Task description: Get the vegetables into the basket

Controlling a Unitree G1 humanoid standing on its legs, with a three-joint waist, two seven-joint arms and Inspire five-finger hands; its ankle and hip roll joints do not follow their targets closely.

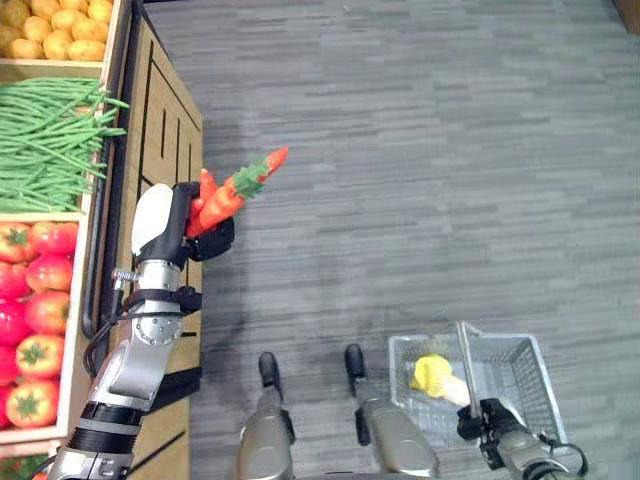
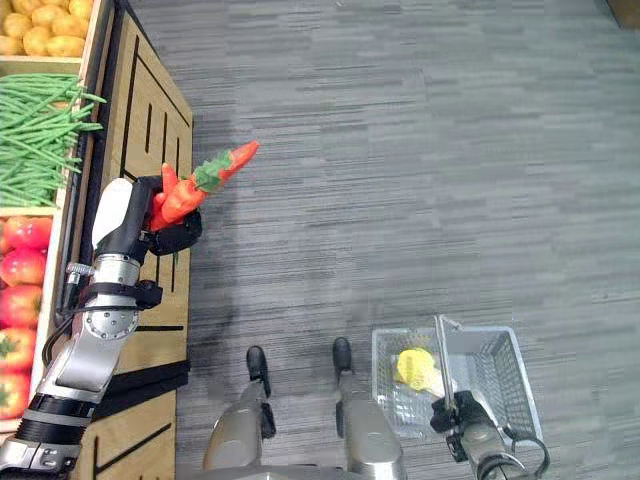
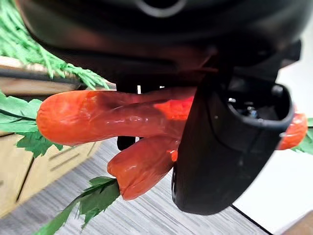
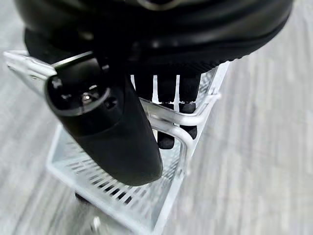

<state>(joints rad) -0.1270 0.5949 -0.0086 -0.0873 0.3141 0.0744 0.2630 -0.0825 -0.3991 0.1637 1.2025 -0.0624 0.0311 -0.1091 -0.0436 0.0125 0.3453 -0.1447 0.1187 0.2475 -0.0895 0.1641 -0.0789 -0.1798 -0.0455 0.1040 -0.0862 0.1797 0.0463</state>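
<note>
The left robot hand is up beside the wooden produce stand, its fingers and thumb curled tight round a bunch of carrots. The orange roots sit across its palm, and one carrot pokes out past the fingers, tip pointing away over the grey carpeted floor, with green leaves bunched round the middle. In the left wrist view the thumb crosses in front of two carrot bodies pressed against the palm.

Down by the robot's right side, the right robot hand has its fingers hooked round the handle of a plastic basket; the right wrist view shows the fingers wrapped over the white wire bar. The basket hangs low, near the floor, well apart from the carrots. A yellow vegetable already lies inside it, toward the side nearest the stand.

On the stand, bins hold tomatoes, green beans and yellow potatoes, one behind the other.
</note>
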